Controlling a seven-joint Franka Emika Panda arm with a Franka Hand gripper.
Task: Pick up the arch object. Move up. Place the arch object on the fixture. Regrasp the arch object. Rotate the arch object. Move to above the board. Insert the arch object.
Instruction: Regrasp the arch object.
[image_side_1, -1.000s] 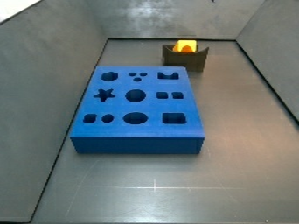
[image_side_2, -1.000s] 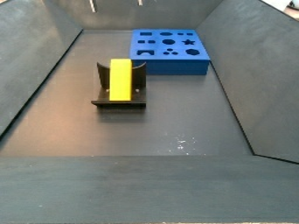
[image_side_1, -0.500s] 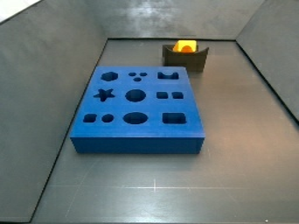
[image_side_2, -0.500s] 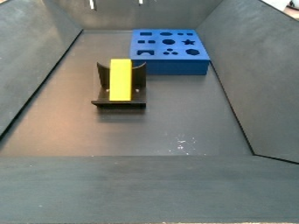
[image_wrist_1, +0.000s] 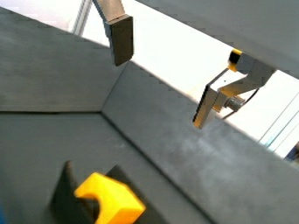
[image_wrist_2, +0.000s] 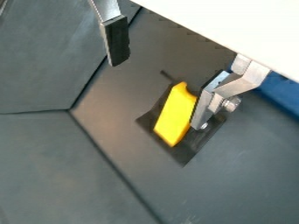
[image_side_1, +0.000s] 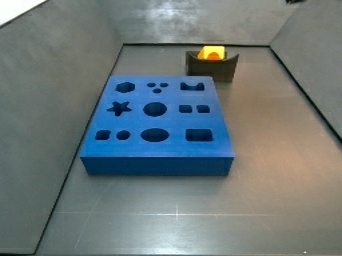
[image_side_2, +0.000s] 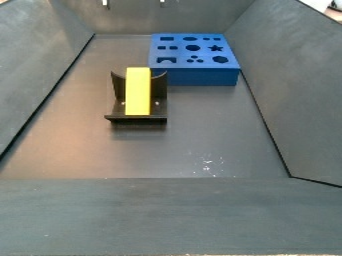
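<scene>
I see the gripper (image_wrist_2: 158, 79) high above the tabletop (image_side_2: 201, 140), its 2 fingers (image_wrist_1: 121, 39) spread wide apart with nothing between them. In both wrist views the silver plates with dark pads hang clear of everything below. In a side view only the very tips show at the top edge of the frame (image_side_2: 134, 4), well above the floor.

The arch (image_side_2: 138, 92) sits on the fixture (image_side_2: 136, 108), leaning along its sloped back wall. In a side view it reads as a long yellow block lying lengthwise in the dark holder; in the other side view only its orange-yellow top end (image_side_1: 211, 52) pokes out above the fixture (image_side_1: 211, 66). In a wrist view the arch (image_wrist_2: 173, 112) lies below the gap between the fingers, nearer the finger (image_wrist_2: 216, 96) on the bracket side. In the other wrist view I catch just a corner of the arch (image_wrist_1: 108, 198) with the fixture (image_wrist_1: 68, 194) beside it.

The board (image_side_1: 158, 126) lies flat on the tabletop, close to the fixture, its shaped holes all open. In a side view the board (image_side_2: 194, 60) sits toward the far edge, the fixture nearer the middle-left.
</scene>
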